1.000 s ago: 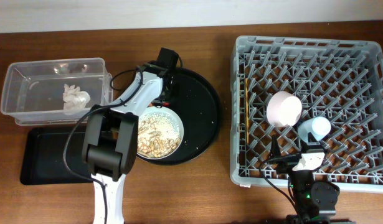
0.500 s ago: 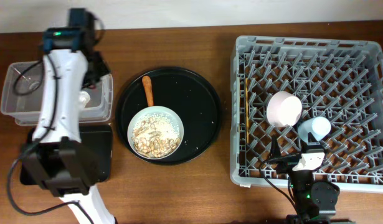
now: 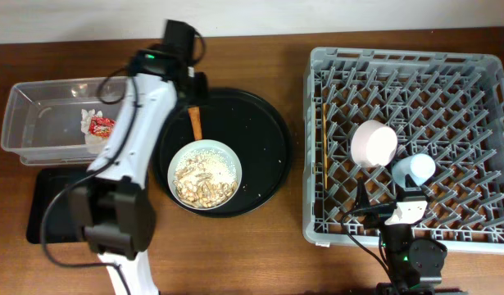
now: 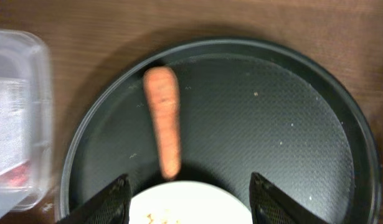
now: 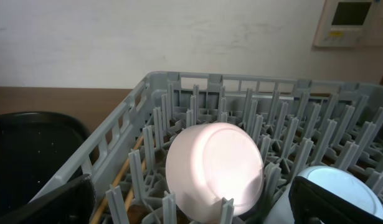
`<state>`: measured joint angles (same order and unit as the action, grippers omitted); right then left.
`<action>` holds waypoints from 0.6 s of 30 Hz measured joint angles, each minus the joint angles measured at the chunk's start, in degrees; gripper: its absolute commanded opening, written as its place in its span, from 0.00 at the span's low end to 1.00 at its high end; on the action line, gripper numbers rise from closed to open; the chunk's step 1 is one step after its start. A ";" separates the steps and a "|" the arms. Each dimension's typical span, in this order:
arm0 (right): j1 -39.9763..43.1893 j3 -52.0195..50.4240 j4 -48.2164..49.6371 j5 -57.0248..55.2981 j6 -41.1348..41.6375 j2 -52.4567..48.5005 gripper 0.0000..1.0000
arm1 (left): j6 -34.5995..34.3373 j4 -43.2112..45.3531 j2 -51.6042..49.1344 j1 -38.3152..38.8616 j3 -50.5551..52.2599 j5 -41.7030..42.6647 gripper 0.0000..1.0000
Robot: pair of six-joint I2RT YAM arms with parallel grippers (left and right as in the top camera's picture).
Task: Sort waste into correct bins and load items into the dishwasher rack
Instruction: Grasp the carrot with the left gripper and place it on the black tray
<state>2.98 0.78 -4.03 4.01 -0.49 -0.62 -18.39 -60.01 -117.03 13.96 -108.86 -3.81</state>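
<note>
My left gripper (image 3: 192, 92) is open and empty above the back left of the big round black tray (image 3: 264, 131). In the left wrist view its fingers (image 4: 191, 202) straddle the wider white bowl (image 4: 191, 208), with the orange carrot-like stick (image 4: 163, 118) just ahead. That bowl (image 3: 205, 174) holds rice-like scraps. The stick (image 3: 195, 123) lies behind it. The clear tub (image 3: 38, 111) holds the white tissue (image 3: 89, 138) and the red wrapper (image 3: 102, 125). The rack (image 3: 407, 61) holds the small white bowl (image 3: 373, 143), the blue cup (image 3: 413, 170) and the chopsticks (image 3: 324, 147). My right gripper (image 5: 194, 205) is open at the rack's front edge.
The flat black tray (image 3: 51, 209) lies in front of the clear tub, partly under my left arm. In the right wrist view the small bowl (image 5: 216, 168) and the cup (image 5: 344, 190) stand among the rack's pegs (image 5: 179, 93), with the chopsticks (image 5: 126, 168) at the left.
My left arm swung from the round tray to over the clear tub, then back to the tray. The red wrapper now lies in the tub. The right arm has not moved.
</note>
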 measured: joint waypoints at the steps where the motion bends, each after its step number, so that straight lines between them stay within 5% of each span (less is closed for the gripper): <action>1: 0.00 0.00 0.00 0.02 -0.02 0.00 0.98 | 0.37 1.75 -1.81 0.98 0.31 0.00 0.59; 7: 0.00 0.00 0.00 0.02 -0.02 0.00 0.98 | 0.87 4.15 -13.81 1.44 1.20 -5.07 0.57; 14: 0.00 0.00 0.00 0.00 -0.02 0.00 0.98 | 1.14 7.45 -16.50 1.42 2.25 -8.48 0.32; 16: 0.00 0.00 0.00 0.02 -0.02 -0.02 0.98 | 0.90 8.28 -16.55 1.40 2.25 -8.28 0.16; 18: 0.00 0.00 0.00 0.02 -0.02 0.00 0.98 | 1.09 7.82 -16.68 1.36 1.60 -8.28 0.14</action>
<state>2.98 0.78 -4.03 4.03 -0.51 -0.62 -17.30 -52.18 -133.71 15.31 -107.26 -12.10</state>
